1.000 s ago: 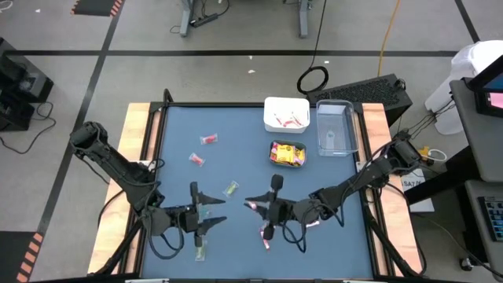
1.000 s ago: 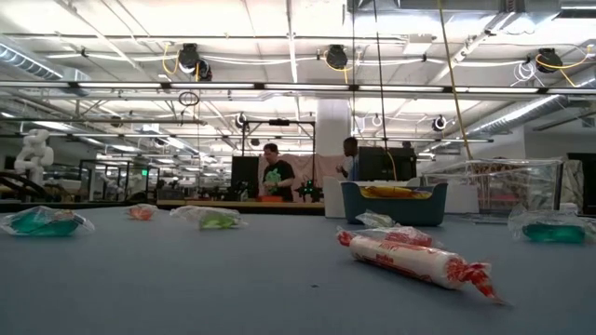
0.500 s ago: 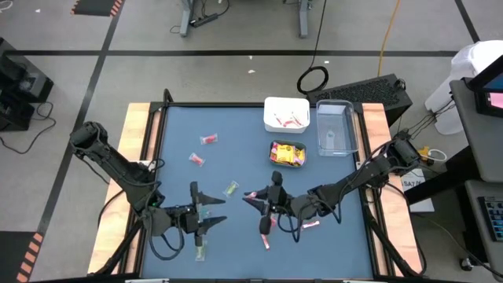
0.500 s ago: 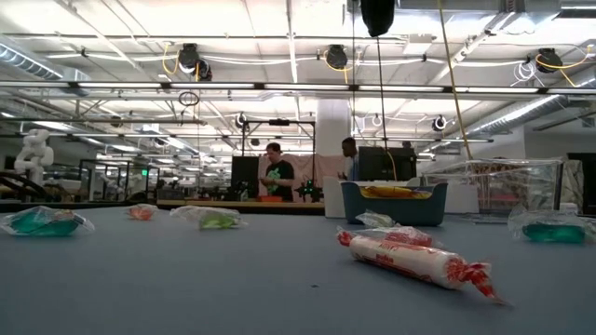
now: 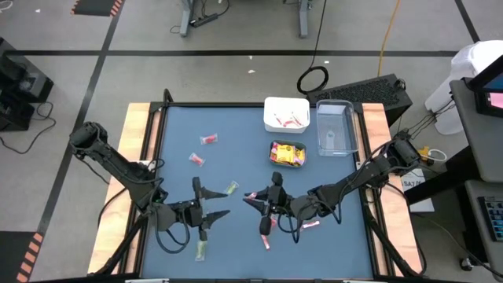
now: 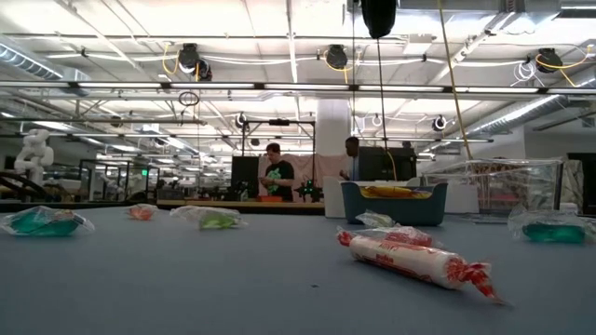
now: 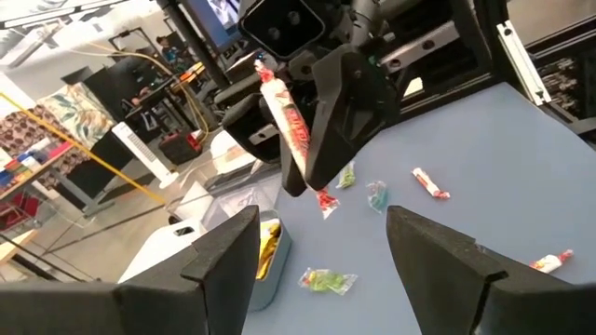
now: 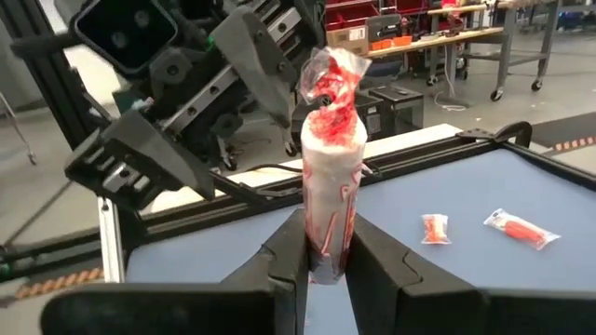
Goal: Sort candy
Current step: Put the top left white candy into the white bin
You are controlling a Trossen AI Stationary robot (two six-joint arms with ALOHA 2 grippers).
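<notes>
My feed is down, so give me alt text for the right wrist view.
The right end effector grips a pink-white candy stick upright between its fingers. The left end effector faces it, open and empty. Two small red candies lie on the blue table.

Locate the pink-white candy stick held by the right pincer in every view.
High: candy stick, centre-front.
Low: not visible.
Left wrist: upper centre, in the far right pincer.
Right wrist: upright, centre.
Shared landmark: blue table.
</notes>
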